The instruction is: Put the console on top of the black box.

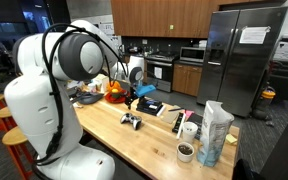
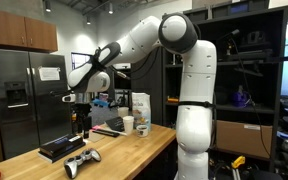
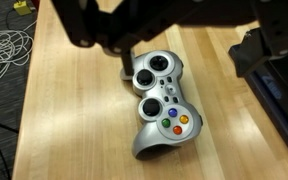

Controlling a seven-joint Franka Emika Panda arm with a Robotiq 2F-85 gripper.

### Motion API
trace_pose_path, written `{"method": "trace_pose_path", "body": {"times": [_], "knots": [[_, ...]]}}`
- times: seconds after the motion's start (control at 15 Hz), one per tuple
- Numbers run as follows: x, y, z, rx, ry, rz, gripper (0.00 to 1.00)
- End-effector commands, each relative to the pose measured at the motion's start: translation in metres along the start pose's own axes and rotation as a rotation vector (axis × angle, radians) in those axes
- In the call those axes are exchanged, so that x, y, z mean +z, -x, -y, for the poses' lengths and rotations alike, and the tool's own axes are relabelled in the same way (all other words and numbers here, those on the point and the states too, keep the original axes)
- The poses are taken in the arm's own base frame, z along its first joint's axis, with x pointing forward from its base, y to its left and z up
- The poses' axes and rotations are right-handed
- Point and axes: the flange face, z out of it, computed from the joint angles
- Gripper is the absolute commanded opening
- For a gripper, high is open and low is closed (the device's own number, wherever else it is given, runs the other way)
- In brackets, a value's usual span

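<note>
The console is a silver game controller (image 3: 162,100) lying flat on the wooden table (image 3: 64,120); it shows in both exterior views (image 1: 131,120) (image 2: 82,161). The black box (image 2: 61,148) lies flat next to it, and its dark edge shows at the right of the wrist view (image 3: 284,105). My gripper (image 3: 184,55) comes in from the top of the wrist view, open and empty, well above the controller. One dark finger (image 3: 124,62) shows in that view at the controller's upper left corner. In both exterior views the gripper (image 2: 81,128) (image 1: 131,100) hangs above the table.
A tall bag (image 1: 216,130) and two white cups (image 1: 189,130) stand near one table end. Orange and blue clutter (image 1: 114,90) sits at the other end. A white cable (image 3: 6,45) lies on the floor beside the table edge.
</note>
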Motion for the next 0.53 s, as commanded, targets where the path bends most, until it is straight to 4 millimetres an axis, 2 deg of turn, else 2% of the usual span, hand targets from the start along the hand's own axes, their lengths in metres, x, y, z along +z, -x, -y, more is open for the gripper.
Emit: {"method": "trace_pose_path", "body": {"times": [0.0, 0.13, 0.47], "knots": [[0.012, -0.005, -0.002, 0.01, -0.03, 0.009, 1.0], [0.018, 0.0, 0.001, 0.133, -0.011, 0.088, 1.0], [0.01, 0.015, 0.02, 0.421, 0.016, 0.132, 1.0]]}}
